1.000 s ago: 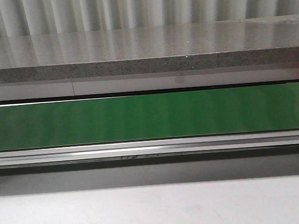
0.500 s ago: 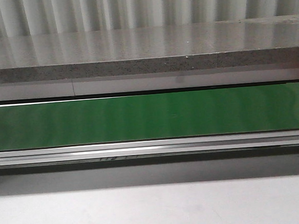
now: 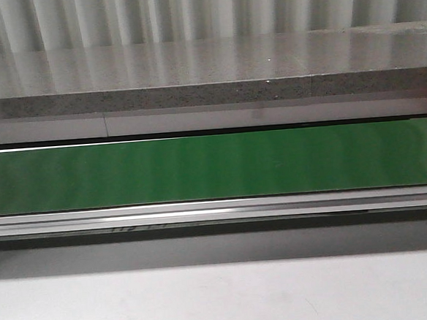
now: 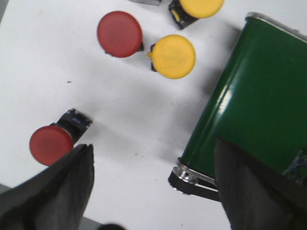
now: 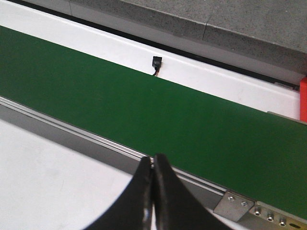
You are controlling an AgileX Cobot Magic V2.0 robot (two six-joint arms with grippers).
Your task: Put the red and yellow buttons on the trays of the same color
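Left wrist view: the left gripper (image 4: pixel 152 191) hangs with its fingers spread wide and nothing between them, over a white table (image 4: pixel 43 52) beside the end of the green conveyor belt (image 4: pixel 261 105). Four buttons lie on the table — two red (image 4: pixel 119 34) (image 4: pixel 51 144), two yellow (image 4: pixel 173 56) (image 4: pixel 201 6). The right gripper (image 5: pixel 153 184) is clenched, empty, near the belt's edge.

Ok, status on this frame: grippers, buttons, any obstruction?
Left gripper open over white table; right gripper shut, empty. Two red buttons, two yellow buttons untouched beside green conveyor belt. Part of a red tray visible.
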